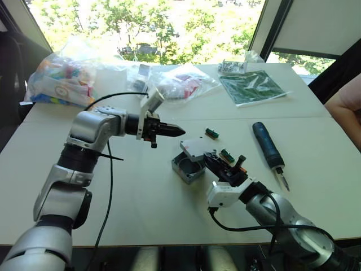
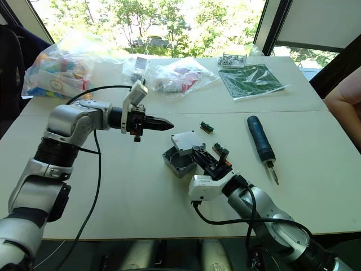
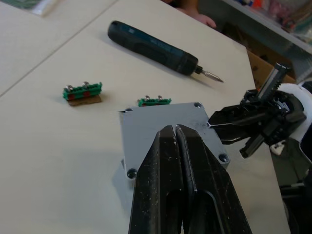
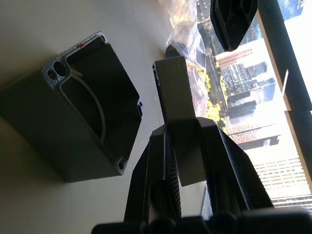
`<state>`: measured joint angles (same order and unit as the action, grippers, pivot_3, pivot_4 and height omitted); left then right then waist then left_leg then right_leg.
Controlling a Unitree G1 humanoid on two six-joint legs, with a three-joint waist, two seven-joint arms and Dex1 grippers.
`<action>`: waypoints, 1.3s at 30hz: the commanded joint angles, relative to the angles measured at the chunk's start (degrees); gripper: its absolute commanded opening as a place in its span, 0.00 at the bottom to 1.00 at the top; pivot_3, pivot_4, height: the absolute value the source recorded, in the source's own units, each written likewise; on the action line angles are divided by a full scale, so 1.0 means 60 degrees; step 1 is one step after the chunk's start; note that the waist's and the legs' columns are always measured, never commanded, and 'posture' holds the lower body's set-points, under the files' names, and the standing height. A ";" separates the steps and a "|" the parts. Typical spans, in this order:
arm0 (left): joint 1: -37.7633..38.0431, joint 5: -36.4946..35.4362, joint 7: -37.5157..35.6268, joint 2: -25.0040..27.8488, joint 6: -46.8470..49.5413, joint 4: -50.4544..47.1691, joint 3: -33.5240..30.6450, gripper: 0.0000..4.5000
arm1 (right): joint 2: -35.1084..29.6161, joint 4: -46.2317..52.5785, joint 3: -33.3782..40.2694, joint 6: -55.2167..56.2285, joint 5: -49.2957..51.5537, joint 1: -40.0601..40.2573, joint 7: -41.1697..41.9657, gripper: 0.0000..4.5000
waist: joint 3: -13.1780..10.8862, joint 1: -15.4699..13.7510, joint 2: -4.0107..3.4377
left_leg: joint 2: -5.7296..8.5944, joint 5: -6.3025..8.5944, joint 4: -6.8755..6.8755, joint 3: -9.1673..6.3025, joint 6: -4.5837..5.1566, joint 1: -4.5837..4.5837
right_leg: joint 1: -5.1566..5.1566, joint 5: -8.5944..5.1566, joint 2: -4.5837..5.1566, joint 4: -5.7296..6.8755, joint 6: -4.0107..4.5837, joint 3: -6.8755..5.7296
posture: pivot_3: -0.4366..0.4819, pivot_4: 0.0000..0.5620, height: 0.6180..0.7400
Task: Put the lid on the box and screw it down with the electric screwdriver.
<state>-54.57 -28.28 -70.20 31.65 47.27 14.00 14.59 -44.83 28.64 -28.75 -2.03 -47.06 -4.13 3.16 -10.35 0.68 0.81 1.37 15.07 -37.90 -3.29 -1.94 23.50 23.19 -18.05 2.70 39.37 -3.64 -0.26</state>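
Note:
The grey lid point(image 1: 194, 148) is held tilted above the open grey box point(image 1: 188, 169), which sits mid-table with a red mark on its rim point(image 4: 83, 45). My right gripper point(image 1: 211, 160) is shut on the lid's near edge; in the right wrist view the lid point(image 4: 171, 92) stands edge-on between the fingers, beside the box point(image 4: 87, 107). My left gripper point(image 1: 179, 131) is shut and empty, hovering just left of the lid and pointing at it point(image 3: 165, 122). The electric screwdriver point(image 1: 268, 147) lies on the table to the right, bit toward me.
Two small green terminal blocks point(image 1: 212, 133) point(image 1: 227, 154) lie near the box. Plastic bags of parts point(image 1: 62, 79) point(image 1: 181, 82) and a bagged green board point(image 1: 251, 87) line the table's far side. A person's arm point(image 1: 345, 101) is at the right edge.

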 commanded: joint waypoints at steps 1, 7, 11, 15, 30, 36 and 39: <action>0.0052 0.0324 -0.0433 0.0045 -0.0460 -0.0051 0.0174 0.01 | 0.0370 0.0191 0.0144 0.0682 -0.0352 0.0236 0.0049 0.03 | 0.0000 0.0004 0.0000 | 0.0000 0.0000 0.0000 0.0000 0.0000 0.0000 | 0.0000 0.0000 0.0000 0.0000 0.0000 0.0000 | 0.48 0.27 1.00; 0.0234 0.0713 -0.0735 0.0050 -0.0717 0.0081 0.0360 0.01 | 0.0567 -0.0034 0.0450 0.1494 -0.0798 0.0529 0.0139 0.03 | 0.0000 0.0009 0.0000 | -0.0001 0.0001 0.0000 -0.0002 0.0002 -0.0001 | 0.0000 0.0000 -0.0002 0.0003 0.0000 -0.0001 | 0.48 0.27 1.00; 0.0364 0.0946 -0.0939 0.0055 -0.0890 0.0088 0.0502 0.01 | 0.0596 -0.0433 0.0701 0.1981 -0.0815 0.0529 0.0171 0.03 | 0.0000 0.0003 0.0000 | -0.0001 0.0001 -0.0001 -0.0002 0.0002 -0.0004 | -0.0004 0.0000 -0.0001 0.0003 0.0000 0.0000 | 0.48 0.27 1.00; 0.0389 0.1079 -0.0956 -0.0019 -0.0948 0.0171 0.0434 0.01 | 0.0703 -0.0667 0.0917 0.2331 -0.0934 0.0501 0.0192 0.03 | 0.0000 0.0001 0.0000 | -0.0001 0.0001 -0.0004 -0.0002 0.0003 -0.0005 | -0.0008 0.0000 -0.0001 0.0003 0.0000 0.0000 | 0.48 0.27 1.00; 0.0635 0.1147 -0.0860 -0.0083 -0.0824 -0.0142 0.0344 0.01 | 0.0784 -0.1343 0.1623 0.3435 -0.1708 0.0441 -0.0529 0.03 | 0.0001 -0.0004 0.0000 | 0.0000 0.0001 -0.0005 -0.0002 0.0001 -0.0014 | -0.0016 0.0000 0.0000 0.0007 0.0000 0.0000 | 0.48 0.27 1.00; 0.0550 0.1041 -0.0799 -0.0109 -0.0693 -0.0119 0.0185 0.01 | 0.0918 -0.1541 0.1804 0.3664 -0.1951 0.0310 -0.0807 0.03 | 0.0001 0.0008 0.0000 | 0.0000 0.0000 -0.0006 -0.0002 0.0001 -0.0014 | -0.0016 0.0000 -0.0001 0.0009 0.0000 0.0000 | 0.48 0.27 1.00; 0.0546 0.1025 -0.0773 -0.0125 -0.0657 -0.0141 0.0155 0.01 | 0.0934 -0.1668 0.1791 0.3802 -0.1931 0.0252 -0.0797 0.03 | 0.0001 0.0011 0.0000 | 0.0000 0.0000 -0.0006 -0.0001 0.0001 -0.0015 | -0.0016 0.0000 -0.0001 0.0009 0.0000 0.0000 | 0.48 0.27 1.00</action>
<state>-49.95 -21.69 -74.81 30.93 43.36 14.86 17.12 -39.60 17.96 -19.16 19.87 -58.82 -1.92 -0.76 -10.35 0.75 0.81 1.37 15.07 -37.94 -3.30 -1.94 23.42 23.10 -18.05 2.70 39.42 -3.64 -0.26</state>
